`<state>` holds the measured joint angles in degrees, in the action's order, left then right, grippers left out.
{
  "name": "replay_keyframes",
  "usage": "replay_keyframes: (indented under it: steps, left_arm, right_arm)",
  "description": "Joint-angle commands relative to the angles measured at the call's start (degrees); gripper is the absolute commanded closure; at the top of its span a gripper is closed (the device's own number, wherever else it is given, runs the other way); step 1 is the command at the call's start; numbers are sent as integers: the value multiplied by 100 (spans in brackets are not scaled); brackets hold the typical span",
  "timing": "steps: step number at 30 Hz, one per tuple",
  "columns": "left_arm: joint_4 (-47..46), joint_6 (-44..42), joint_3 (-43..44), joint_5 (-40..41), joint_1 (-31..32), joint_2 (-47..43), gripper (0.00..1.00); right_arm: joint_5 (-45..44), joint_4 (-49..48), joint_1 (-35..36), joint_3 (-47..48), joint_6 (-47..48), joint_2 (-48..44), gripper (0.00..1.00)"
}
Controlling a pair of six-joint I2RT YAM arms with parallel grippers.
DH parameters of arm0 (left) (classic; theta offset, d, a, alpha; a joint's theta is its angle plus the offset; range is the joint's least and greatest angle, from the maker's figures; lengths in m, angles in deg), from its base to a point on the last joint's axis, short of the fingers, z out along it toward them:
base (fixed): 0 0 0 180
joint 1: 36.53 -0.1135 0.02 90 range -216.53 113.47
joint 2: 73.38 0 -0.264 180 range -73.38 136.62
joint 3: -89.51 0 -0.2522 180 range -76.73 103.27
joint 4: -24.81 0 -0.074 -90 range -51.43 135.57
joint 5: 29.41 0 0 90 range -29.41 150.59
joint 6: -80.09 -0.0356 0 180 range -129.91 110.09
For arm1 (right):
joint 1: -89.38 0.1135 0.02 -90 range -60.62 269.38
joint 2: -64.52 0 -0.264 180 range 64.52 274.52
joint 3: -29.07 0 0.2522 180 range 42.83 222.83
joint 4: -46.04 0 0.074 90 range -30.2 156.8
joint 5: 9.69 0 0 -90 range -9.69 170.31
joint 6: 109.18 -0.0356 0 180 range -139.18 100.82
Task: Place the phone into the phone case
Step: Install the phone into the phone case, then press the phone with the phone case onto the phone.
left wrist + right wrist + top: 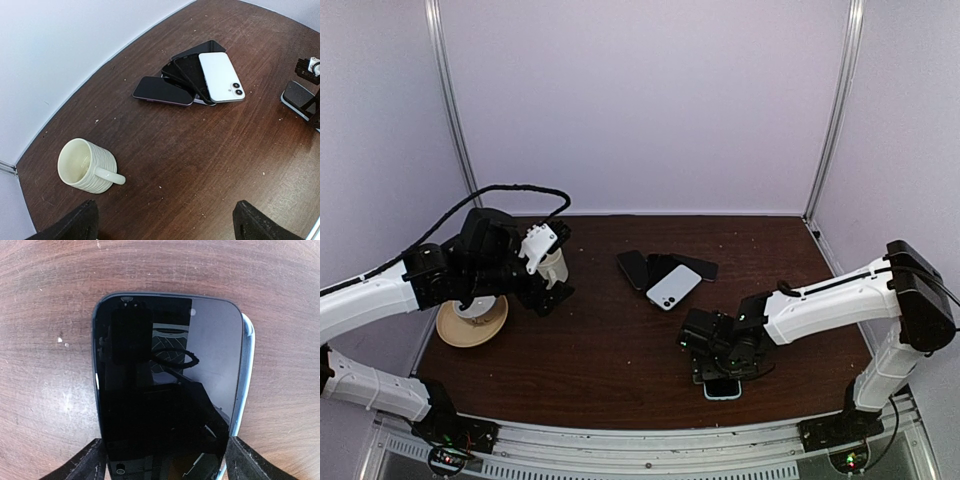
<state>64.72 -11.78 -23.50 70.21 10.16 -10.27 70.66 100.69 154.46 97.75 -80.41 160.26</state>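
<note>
The phone, black with a dark glossy screen facing up, is held just over the light blue phone case. The case shows only as a rim along the phone's right side. My right gripper holds the phone, with one fingertip against each long edge. From above, the right gripper covers most of the phone near the front of the table. My left gripper is wide open over bare wood, far from the phone, holding nothing.
A pile of several phones and cases, with a white phone on top, lies mid-table. A cream mug stands at the left next to a tan plate. The brown table has walls on three sides.
</note>
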Motion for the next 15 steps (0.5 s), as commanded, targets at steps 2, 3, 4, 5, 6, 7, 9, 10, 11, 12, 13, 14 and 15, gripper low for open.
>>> replay_keyframes:
  steps: [2, 3, 4, 5, 6, 7, 9, 10, 11, 12, 13, 14, 15]
  left_arm:
    - [-258, -42, -15, -50, -47, -9, 3]
    - [-256, -42, -15, -57, -47, -14, 3]
    - [-259, -42, -15, -57, -47, -20, 2]
    - [-260, -42, -15, -62, -49, -26, 2]
    - [-256, -42, -15, -66, -49, -31, 3]
    - [-255, -47, -15, -59, -47, -34, 2]
    - [-252, -64, -15, -24, -47, -39, 3]
    - [-259, -67, -15, 2, -47, -37, 2]
    - [-260, -72, -15, 16, -47, -46, 3]
    - [-251, -71, -15, 2, -51, -58, 3]
    - [-251, -75, -15, -14, -51, -67, 2]
    - [-256, -81, -19, -11, -47, -78, 2]
    - [-264, -93, -27, 5, -47, -74, 3]
  right_arm:
    - [153, 101, 6, 37, 16, 43, 15]
    - [134, 169, 5, 90, 41, 6, 15]
    - [106, 267, 9, 153, 68, -20, 15]
    - [90, 399, 8, 224, 97, -39, 16]
    - [56, 520, 5, 291, 129, -58, 18]
    - [26, 654, 9, 360, 154, -83, 19]
    - [-54, 842, 14, 492, 228, -104, 24]
    - [-101, 921, 18, 573, 275, -97, 25]
    - [-151, 1012, 15, 733, 376, -72, 25]
    - [-204, 1077, 16, 809, 430, -38, 25]
    - [-279, 1146, 14, 1011, 524, 14, 25]
    - [-342, 1200, 14, 1145, 584, 78, 26]
    - [-393, 1237, 16, 1253, 631, 143, 28]
